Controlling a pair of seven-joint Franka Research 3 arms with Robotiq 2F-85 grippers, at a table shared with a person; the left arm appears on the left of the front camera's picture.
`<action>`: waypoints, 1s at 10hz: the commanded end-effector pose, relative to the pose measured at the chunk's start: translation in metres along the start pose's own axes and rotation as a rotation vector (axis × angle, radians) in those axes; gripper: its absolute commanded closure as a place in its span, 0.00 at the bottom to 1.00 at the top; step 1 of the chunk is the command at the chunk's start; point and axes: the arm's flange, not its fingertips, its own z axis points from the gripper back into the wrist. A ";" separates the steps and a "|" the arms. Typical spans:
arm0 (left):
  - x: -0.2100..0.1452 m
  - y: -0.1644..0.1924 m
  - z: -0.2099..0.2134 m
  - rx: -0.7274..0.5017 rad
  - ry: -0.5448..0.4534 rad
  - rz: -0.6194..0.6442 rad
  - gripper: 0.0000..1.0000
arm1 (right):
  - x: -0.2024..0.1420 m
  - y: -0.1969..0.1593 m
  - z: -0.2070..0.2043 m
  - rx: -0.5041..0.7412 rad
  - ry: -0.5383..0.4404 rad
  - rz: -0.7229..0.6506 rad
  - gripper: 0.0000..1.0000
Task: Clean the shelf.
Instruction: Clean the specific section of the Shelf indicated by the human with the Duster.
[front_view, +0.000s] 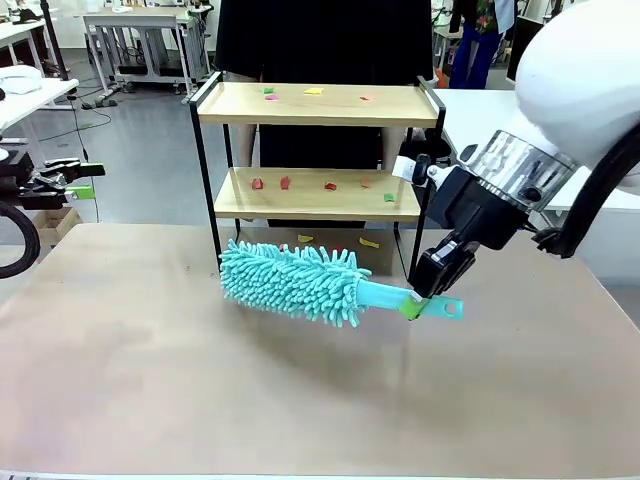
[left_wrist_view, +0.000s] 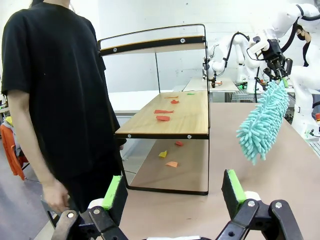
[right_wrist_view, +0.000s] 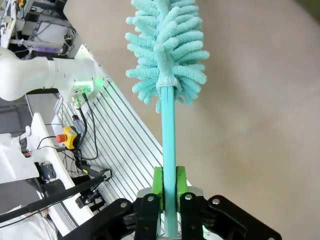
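The right arm reaches in from the right, wrist tilted down, its gripper (front_view: 418, 298) clenched on the handle of a teal duster (front_view: 295, 280) just in front of the shelf (front_view: 320, 105) at the table's (front_view: 150, 380) far side; the left gripper (left_wrist_view: 175, 192) is spread wide, empty

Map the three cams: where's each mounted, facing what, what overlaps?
Front: fixed between the arms, facing across the table at the shelf and the person behind it; right gripper shut on the duster.
Left wrist: on the left arm, facing the shelf side-on, person beside it; left gripper open, empty.
Right wrist: on the right arm, looking along the duster toward the table; its fingers clamp the handle.
Shared: duster in all three; shelf and person in front and left wrist.
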 end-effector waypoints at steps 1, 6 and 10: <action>0.001 -0.001 0.000 -0.003 0.008 -0.006 0.00 | -0.005 0.004 0.006 -0.007 -0.005 0.013 0.87; 0.001 -0.001 0.000 -0.003 0.008 -0.006 0.00 | 0.042 0.017 -0.044 -0.052 -0.104 -0.154 0.87; 0.001 -0.001 0.000 -0.003 0.008 -0.006 0.00 | 0.086 0.022 -0.078 -0.045 -0.213 -0.294 0.87</action>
